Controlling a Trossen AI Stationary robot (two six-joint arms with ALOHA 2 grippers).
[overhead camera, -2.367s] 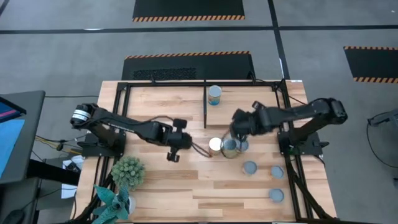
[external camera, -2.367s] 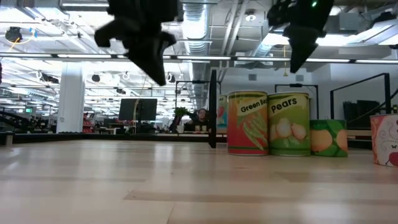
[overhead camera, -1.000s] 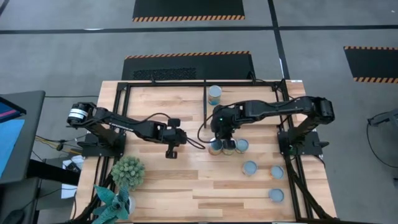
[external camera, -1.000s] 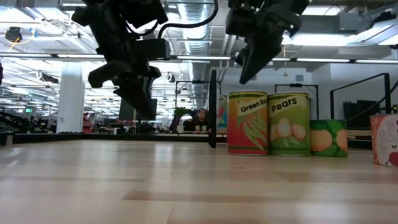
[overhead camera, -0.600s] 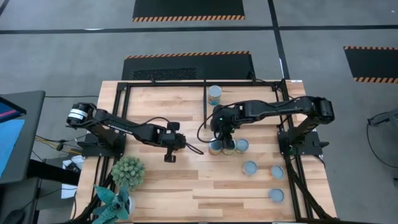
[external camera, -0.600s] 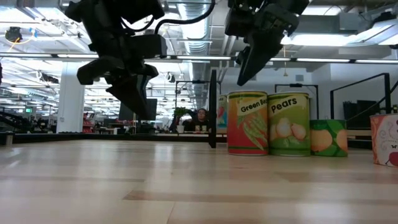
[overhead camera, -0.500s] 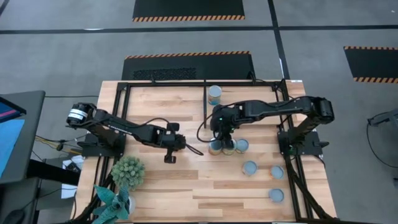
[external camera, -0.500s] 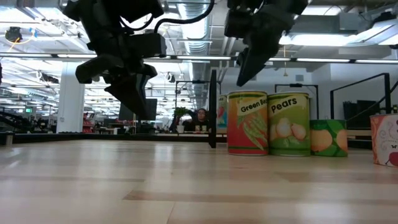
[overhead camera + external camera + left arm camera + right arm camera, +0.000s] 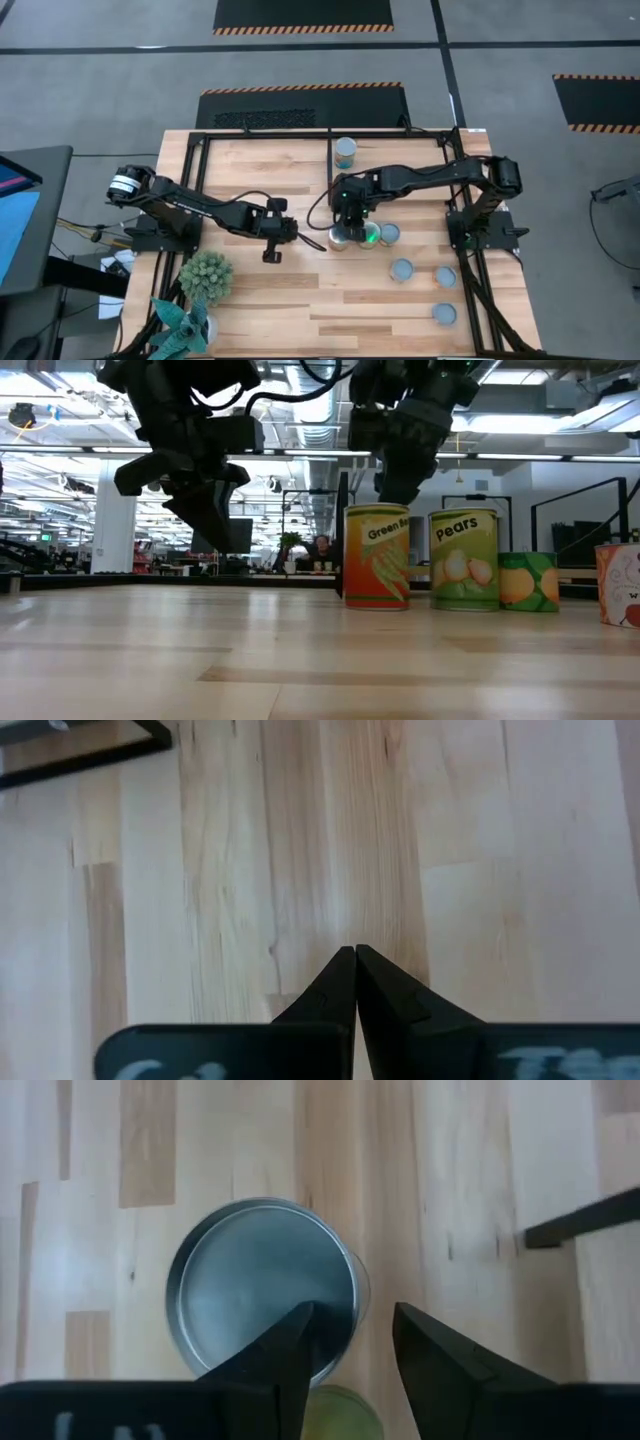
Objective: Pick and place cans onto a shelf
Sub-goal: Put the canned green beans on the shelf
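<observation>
Metal round-topped can [image 9: 262,1285] — right pincer [image 9: 352,1342] astride rim

Light wood table [image 9: 260,290], cans [image 9: 401,269] scattered, black shelf [image 9: 330,170], potted plant [image 9: 206,276]

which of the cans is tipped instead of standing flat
None. The orange-and-yellow green beans tin, directly under the right tool, stands with its base flat on the wood, and the green pears tin beside it stands upright.
</observation>
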